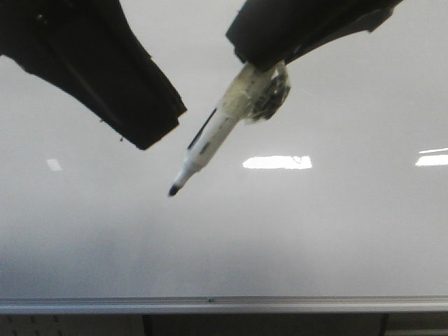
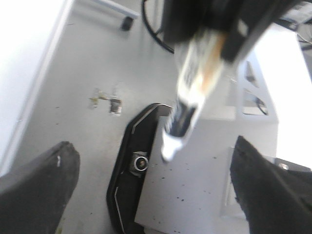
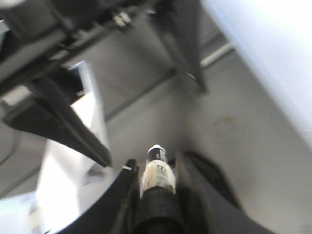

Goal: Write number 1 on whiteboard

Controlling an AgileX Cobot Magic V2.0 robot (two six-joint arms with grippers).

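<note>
Right black gripper (image 1: 262,59) clamps a white tape-wrapped marker (image 1: 210,143), tip off the glossy pale whiteboard (image 1: 315,238); no stroke shows. Left wrist view: left gripper's dark fingers (image 2: 34,187) spread wide, empty. Right wrist view: fingers (image 3: 192,187) pinch the marker (image 3: 157,168).

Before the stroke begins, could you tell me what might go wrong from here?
1. The marker sits taped in the right hand at a slant; a shallow angle could smear or skip on the glossy whiteboard.
2. The left hand hangs close beside the marker and could bump it.
3. No stroke shows yet, so contact is unconfirmed.
</note>
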